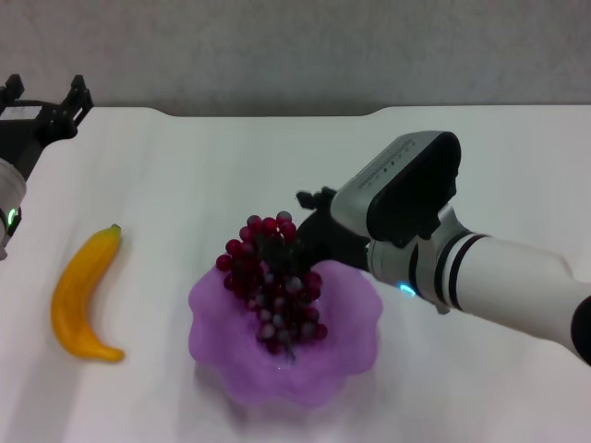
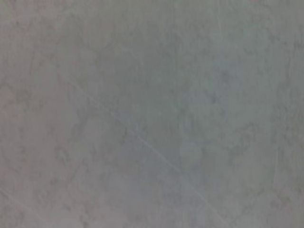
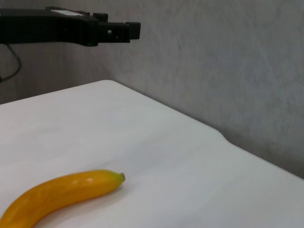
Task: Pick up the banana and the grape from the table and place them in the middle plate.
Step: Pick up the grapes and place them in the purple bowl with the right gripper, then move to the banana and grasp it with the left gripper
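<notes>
Grapes (image 1: 275,286), a long dark red-purple bunch, are over the middle plate (image 1: 351,341), with the lower end of the bunch down inside the plate and the top of it rising above the far rim. The right gripper (image 1: 294,242) is at the top of the bunch, its dark fingers buried among the upper grapes and opening to let the bunch go. Whether the lowest grapes touch the plate's floor I cannot tell. The right arm reaches in from the right, its grey and black wrist housing just beside the plate's far right rim.

The plate is a translucent purple dish with a wavy rim, standing on the white table (image 1: 480,166) near the front middle.

The banana (image 1: 81,295) lies flat on the table to the left of the plate and apart from it, curved, with its green stem tip pointing away from the robot. The right wrist view shows the same banana (image 3: 61,192) on the tabletop, nothing touching it.

The left gripper (image 1: 46,97) is parked high at the far left corner of the table, well away from the banana and the plate; its black fingers stand apart and hold nothing. The left wrist view shows only a plain grey surface.
</notes>
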`<act>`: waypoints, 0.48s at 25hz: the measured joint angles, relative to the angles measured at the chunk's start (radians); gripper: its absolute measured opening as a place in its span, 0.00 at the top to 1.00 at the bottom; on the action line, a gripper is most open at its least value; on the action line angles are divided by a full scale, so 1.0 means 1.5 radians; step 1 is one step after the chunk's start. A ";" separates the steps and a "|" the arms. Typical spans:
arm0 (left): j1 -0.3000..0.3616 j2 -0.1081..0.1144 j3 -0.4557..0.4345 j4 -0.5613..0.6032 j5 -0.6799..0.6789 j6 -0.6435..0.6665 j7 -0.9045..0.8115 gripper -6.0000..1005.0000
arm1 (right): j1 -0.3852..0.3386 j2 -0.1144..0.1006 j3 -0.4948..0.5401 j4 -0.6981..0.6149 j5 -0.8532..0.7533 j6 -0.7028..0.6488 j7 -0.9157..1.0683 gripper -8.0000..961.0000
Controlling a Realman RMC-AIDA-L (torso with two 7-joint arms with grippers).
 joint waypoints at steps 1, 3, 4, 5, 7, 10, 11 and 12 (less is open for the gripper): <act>0.000 0.000 0.000 0.000 0.000 0.000 0.000 0.17 | -0.001 0.000 0.003 0.000 -0.001 -0.009 -0.001 0.21; 0.000 0.000 0.000 -0.002 0.000 0.000 0.000 0.17 | -0.007 -0.001 0.014 -0.001 -0.002 -0.029 -0.001 0.17; 0.000 0.000 0.000 -0.002 0.000 0.000 0.000 0.17 | -0.016 -0.001 0.033 -0.004 -0.002 -0.053 -0.001 0.17; 0.000 0.000 0.000 -0.002 0.000 0.000 0.001 0.17 | -0.016 -0.001 0.033 -0.004 -0.002 -0.053 -0.001 0.17; 0.000 0.000 0.000 -0.003 0.000 0.000 0.001 0.17 | -0.025 -0.001 0.059 -0.008 -0.002 -0.076 -0.002 0.17; 0.000 0.000 0.000 -0.004 0.000 0.000 0.001 0.17 | -0.035 -0.001 0.117 -0.015 0.003 -0.083 -0.003 0.17; 0.000 0.000 0.000 -0.004 0.000 0.000 0.001 0.17 | -0.037 -0.001 0.124 -0.016 0.003 -0.083 -0.003 0.17; 0.000 0.000 0.000 -0.004 0.000 0.000 0.001 0.17 | -0.039 -0.001 0.134 -0.020 0.001 -0.084 -0.004 0.17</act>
